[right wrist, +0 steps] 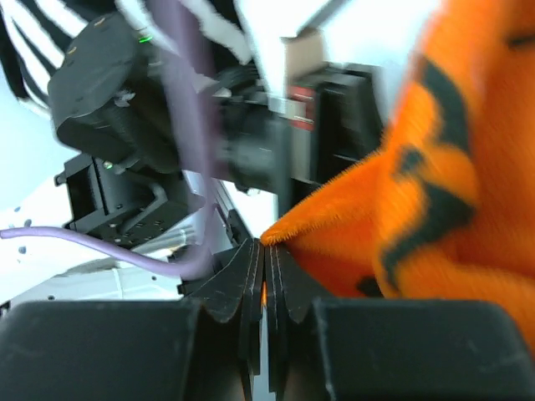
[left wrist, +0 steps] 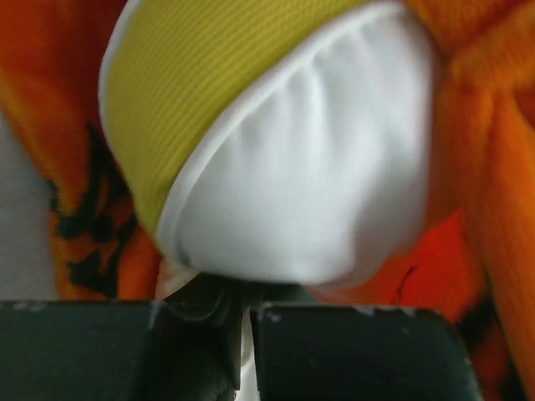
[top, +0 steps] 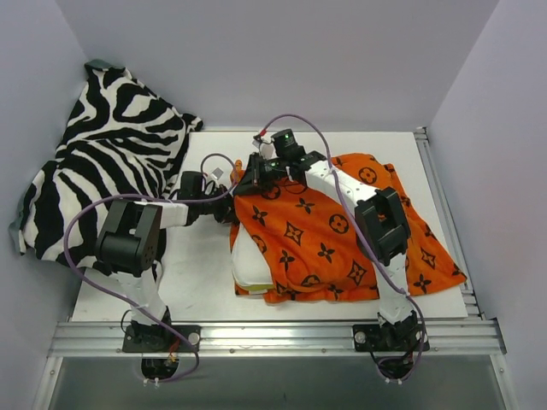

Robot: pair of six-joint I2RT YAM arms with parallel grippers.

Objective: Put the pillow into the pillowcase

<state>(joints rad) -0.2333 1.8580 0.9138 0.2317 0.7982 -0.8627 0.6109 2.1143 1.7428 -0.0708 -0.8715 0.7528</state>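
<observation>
White pillow (left wrist: pixel 318 159) amid orange pillowcase (left wrist: pixel 493 167)

L end effector (left wrist: pixel 247 313) pinched shut, reaching right, R end effector (right wrist: pixel 265 251) pinched shut, reaching far fwd-left

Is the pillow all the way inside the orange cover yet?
Not quite. Most of the pillow is already covered by the pillowcase. The left gripper pinches a pillow corner, and the right gripper pinches the pillowcase's edge. The pillow's left side, white and yellow, pokes out and needs tucking in.
</observation>
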